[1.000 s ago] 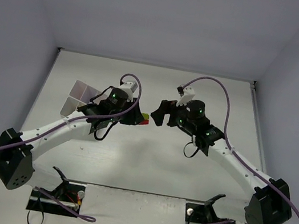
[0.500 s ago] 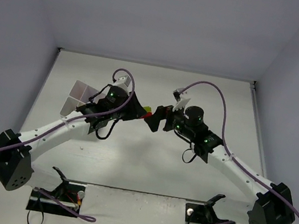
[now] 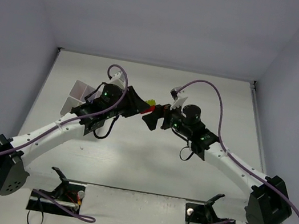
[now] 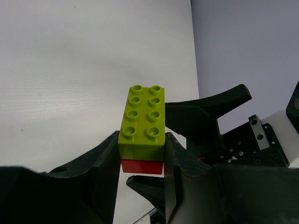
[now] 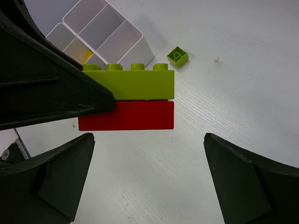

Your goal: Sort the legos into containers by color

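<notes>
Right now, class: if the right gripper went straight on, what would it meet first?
Most likely the lime-on-red brick stack clamped in the left gripper; it sits ahead, though depth is unclear.

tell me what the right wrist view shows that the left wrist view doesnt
Only the right wrist view: the white translucent plastic tray with something yellow in one cell, and a small lime-green single-stud brick loose on the white table. Only the left wrist view: all eight studs on the lime-green eight-stud plastic brick, with the left gripper clamping its sides. Both: that brick stacked on a red plastic brick, and the right gripper, open in its own view.
</notes>
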Robot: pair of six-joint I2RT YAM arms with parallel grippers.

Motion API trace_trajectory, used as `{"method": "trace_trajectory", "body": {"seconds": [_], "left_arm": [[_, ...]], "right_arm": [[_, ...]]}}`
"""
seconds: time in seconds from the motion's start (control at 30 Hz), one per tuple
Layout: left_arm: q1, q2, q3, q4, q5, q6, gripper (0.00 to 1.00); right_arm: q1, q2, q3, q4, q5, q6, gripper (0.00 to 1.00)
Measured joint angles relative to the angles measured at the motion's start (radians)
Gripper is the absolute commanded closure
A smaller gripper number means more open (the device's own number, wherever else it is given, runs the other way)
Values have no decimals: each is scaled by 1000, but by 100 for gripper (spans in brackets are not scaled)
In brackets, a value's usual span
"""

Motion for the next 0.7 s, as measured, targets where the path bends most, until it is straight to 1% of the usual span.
{"method": "trace_trajectory", "body": {"seconds": [0.5, 0.63, 0.7], "left_arm": [[0, -10, -13, 22, 19, -18, 94], [0, -10, -13, 29, 26, -21, 94], [0, -10, -13, 32, 26, -21, 94]], "right_arm": [[0, 21, 17, 55, -25, -8, 0], [0, 24, 27, 72, -43, -10, 4], [0, 27, 29, 77, -53, -12, 7]]}}
